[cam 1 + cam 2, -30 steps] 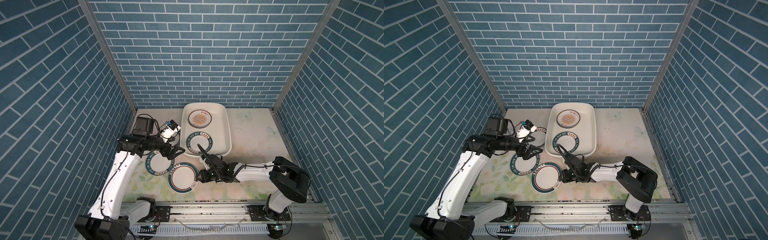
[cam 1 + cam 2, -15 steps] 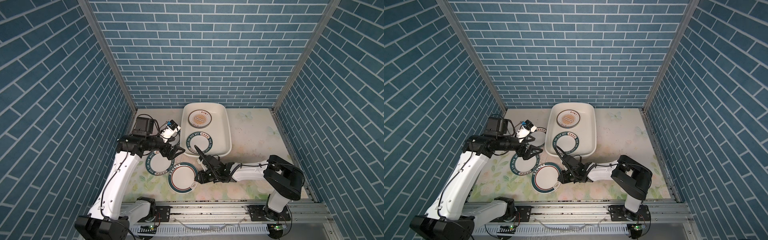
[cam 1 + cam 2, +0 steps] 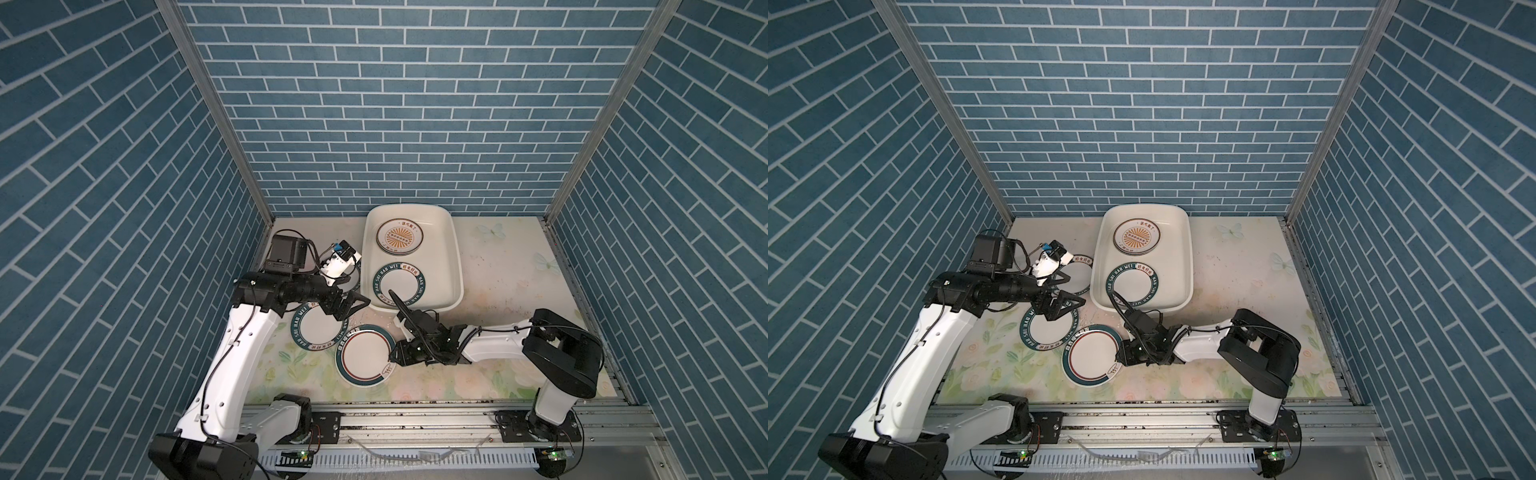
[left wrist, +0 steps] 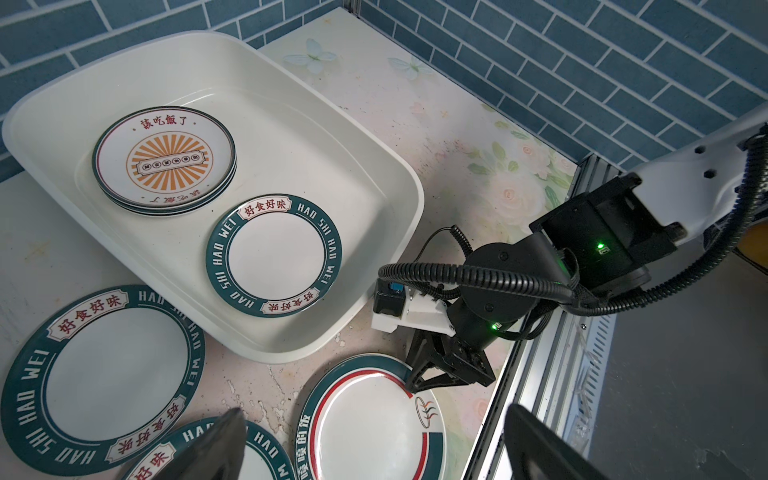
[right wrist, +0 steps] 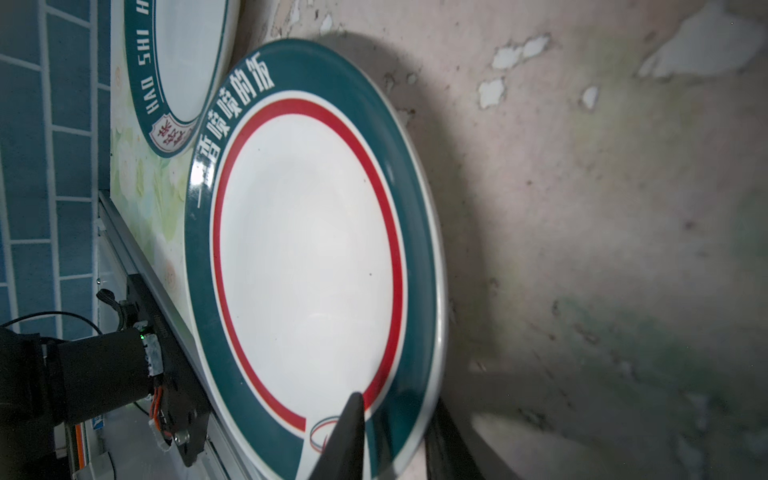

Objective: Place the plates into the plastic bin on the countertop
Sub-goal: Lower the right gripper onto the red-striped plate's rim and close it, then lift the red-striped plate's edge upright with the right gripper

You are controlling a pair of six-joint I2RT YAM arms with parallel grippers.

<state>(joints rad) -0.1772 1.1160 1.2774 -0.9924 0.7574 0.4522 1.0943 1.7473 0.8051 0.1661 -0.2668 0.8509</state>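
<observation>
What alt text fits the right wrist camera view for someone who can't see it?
A round white plate with a dark teal rim and red inner ring rests on the scuffed pale floral countertop, the right gripper straddling its rim. A white teal-lettered plate sits beside it.

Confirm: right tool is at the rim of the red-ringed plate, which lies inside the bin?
Not inside. The left wrist view shows the red-ringed plate on the countertop, outside the bin, beside its wall. The right tool is at its rim, as you said.
</observation>
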